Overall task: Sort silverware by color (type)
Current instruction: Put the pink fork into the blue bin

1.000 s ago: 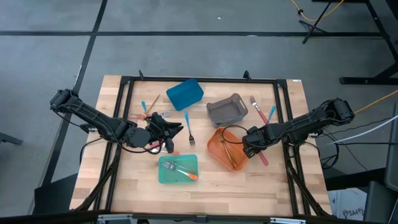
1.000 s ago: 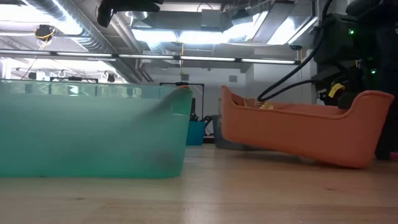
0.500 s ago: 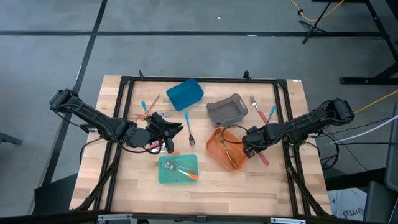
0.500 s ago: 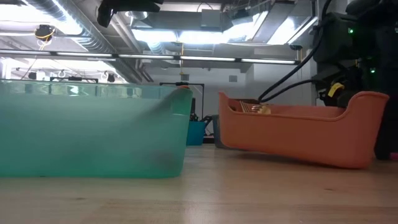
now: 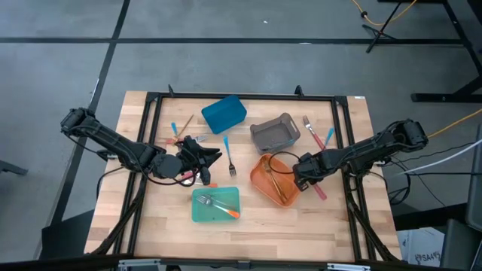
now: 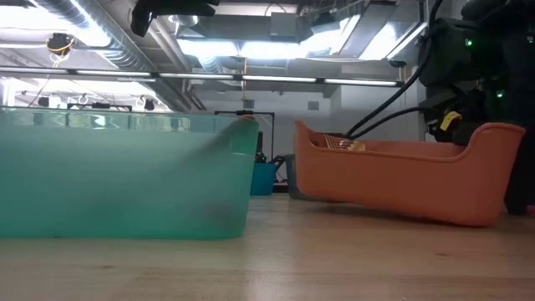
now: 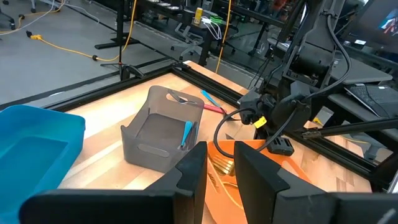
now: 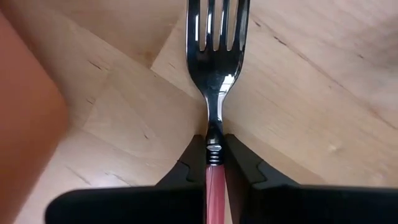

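Observation:
A pink-handled fork lies on the wood just right of the orange bin, and my right gripper is shut on it, pointing down. In the high view this fork shows beside my right gripper. My left gripper hovers level over the table's left middle; its fingers stand slightly apart, and nothing shows between them. A blue-handled fork lies flat mid-table. The teal bin holds forks, and gold pieces lie in the orange bin. My right gripper pinches the fork's neck, where the steel meets the pink handle, between its two fingertips. The fingers come from above, one on each side of the fork. The fork lies flat on the table, tines pointing away from the gripper.
A blue bin and a grey bin stand at the back. Loose utensils lie at the back right and behind my left arm. In the low view the teal bin and orange bin fill the foreground.
The orange bin has rocked a little: in the low view its left end has sunk and it now sits more level. Both arms have kept their places.

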